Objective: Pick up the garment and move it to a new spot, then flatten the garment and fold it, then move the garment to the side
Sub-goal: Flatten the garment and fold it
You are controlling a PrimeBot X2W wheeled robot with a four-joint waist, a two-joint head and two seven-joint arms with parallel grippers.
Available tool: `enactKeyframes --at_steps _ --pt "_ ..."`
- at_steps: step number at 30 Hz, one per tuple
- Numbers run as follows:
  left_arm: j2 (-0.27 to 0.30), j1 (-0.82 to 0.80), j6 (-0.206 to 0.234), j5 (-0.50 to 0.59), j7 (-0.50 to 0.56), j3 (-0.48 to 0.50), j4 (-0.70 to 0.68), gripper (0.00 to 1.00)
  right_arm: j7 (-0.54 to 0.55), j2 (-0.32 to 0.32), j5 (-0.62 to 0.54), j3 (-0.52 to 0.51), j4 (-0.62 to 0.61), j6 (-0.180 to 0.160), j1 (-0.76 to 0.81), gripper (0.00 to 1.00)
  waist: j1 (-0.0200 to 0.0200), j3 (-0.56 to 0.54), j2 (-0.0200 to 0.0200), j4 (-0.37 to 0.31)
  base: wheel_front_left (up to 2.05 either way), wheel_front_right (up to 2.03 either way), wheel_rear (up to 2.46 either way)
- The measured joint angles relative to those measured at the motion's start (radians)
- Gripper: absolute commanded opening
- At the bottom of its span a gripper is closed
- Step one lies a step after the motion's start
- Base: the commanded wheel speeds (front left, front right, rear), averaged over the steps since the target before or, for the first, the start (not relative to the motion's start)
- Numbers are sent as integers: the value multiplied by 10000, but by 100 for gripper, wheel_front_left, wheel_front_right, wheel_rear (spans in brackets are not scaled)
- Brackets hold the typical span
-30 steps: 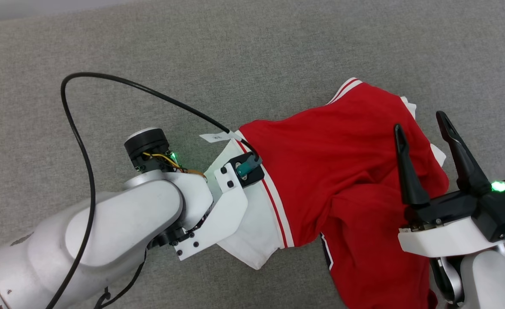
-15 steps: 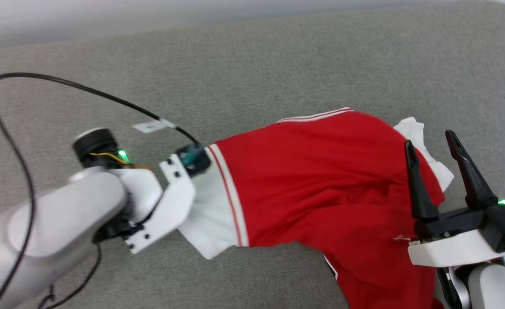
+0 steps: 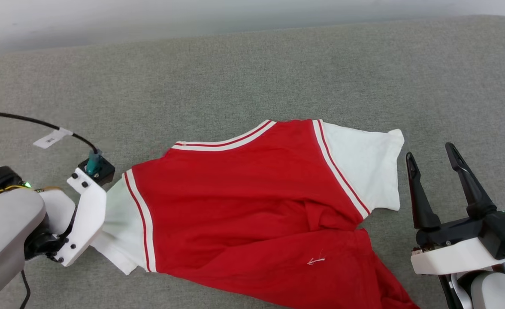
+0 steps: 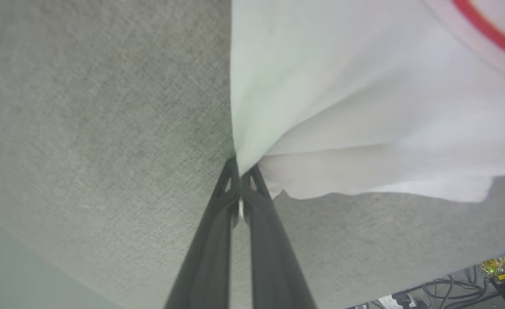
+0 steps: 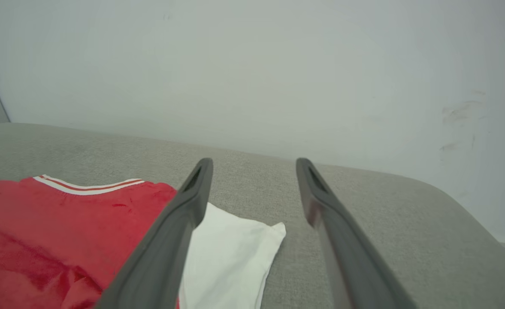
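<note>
Fingers of L gripper [image 4: 240, 165] pinch white sleeve of garment [image 3: 243, 206]; R gripper [image 3: 430, 151] fingers wide, empty, beside other sleeve.

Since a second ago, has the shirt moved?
Yes. The shirt is pulled left across the grey surface, stretched flatter, by the left gripper shut on its sleeve; it has cleared the open right gripper. Camera shifted too.
</note>
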Motion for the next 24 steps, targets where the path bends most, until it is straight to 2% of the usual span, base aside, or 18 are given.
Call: enactKeyframes --at_steps 3,4,5,8,12,17,24 --pt "-163 173 59 -173 -414 117 426 0 0 0 2 -58 36 0 41 100 0 2 0 26 0 0 0" --pt "-230 225 61 -182 -537 134 539 40 0 0 2 -82 63 0 60 100 0 -21 0 51 0 0 0" --pt "-293 257 67 -146 -742 161 637 100 0 0 2 -90 82 0 78 100 0 -55 0 82 0 0 0" --pt "-418 268 84 -138 -1076 230 826 100 0 19 2 -69 138 0 106 100 0 -211 0 175 0 0 0" --pt "-284 -133 56 -401 -1060 387 435 100 0 90 31 -23 222 0 265 100 0 -604 0 385 0 0 0" --pt "88 -514 44 -708 -640 614 92 100 0 128 73 8 213 0 300 100 0 -676 0 465 0 0 0" --pt "278 -480 186 -1179 38 617 -161 100 0 119 75 -33 94 0 257 100 0 -335 0 346 0 0 0"
